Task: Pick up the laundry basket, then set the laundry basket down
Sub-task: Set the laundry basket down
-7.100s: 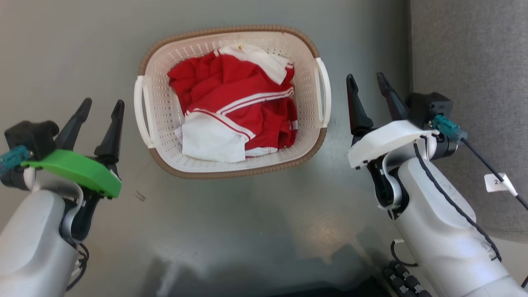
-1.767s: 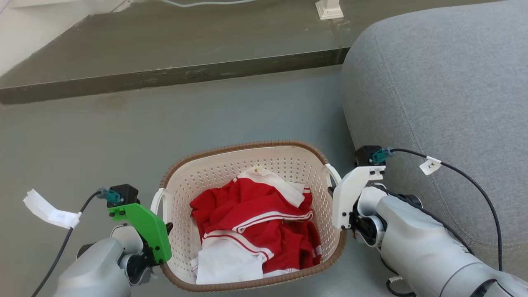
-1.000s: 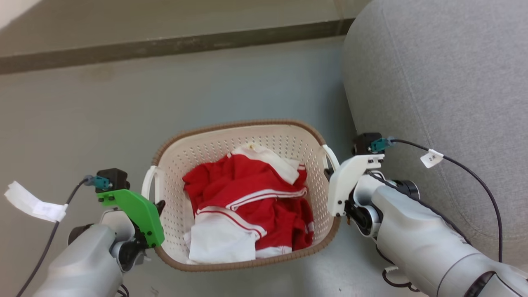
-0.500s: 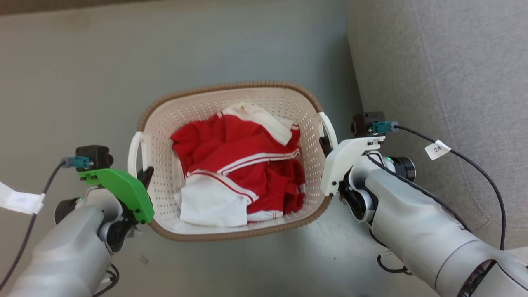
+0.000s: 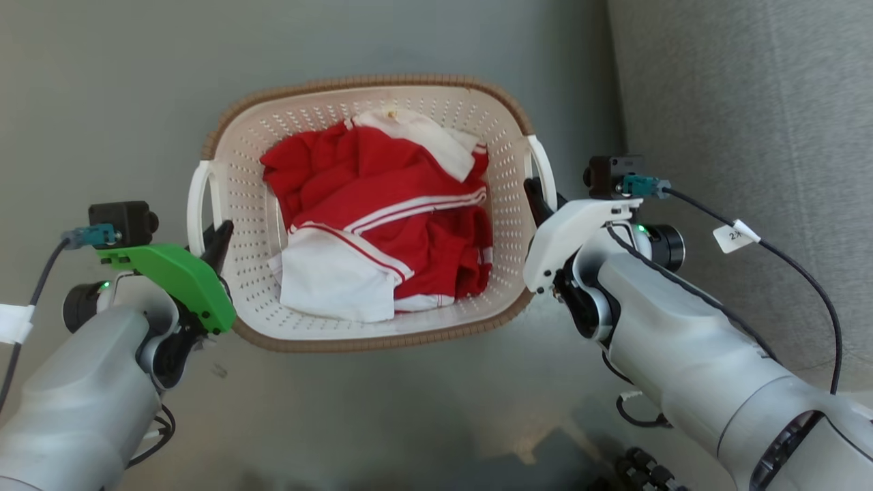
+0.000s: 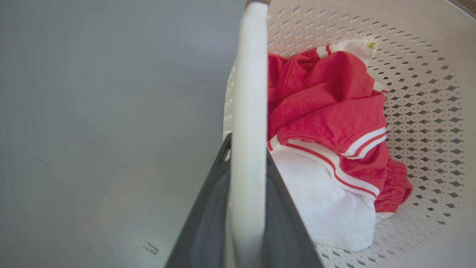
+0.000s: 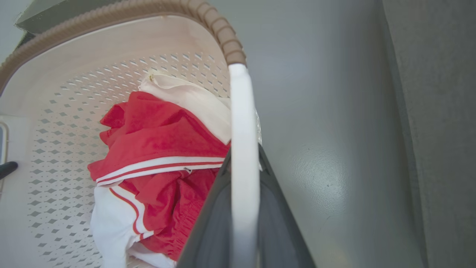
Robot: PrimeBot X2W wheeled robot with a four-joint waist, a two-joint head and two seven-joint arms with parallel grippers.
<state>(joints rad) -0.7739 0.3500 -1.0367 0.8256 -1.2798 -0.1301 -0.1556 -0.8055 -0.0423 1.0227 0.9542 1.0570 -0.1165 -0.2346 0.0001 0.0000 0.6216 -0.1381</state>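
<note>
While the laundry basket is positioned over the grey floor, beside the grey sofa, each of the 2 grippers pinches 1 white loop handle. The left gripper is clamped on the left handle. The right gripper is clamped on the right handle. The basket holds red-and-white clothes. Whether the basket touches the floor cannot be determined.

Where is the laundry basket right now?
The laundry basket is in the middle of the head view, gripped on either side by the left hand and right hand, with the grey sofa to its right.
</note>
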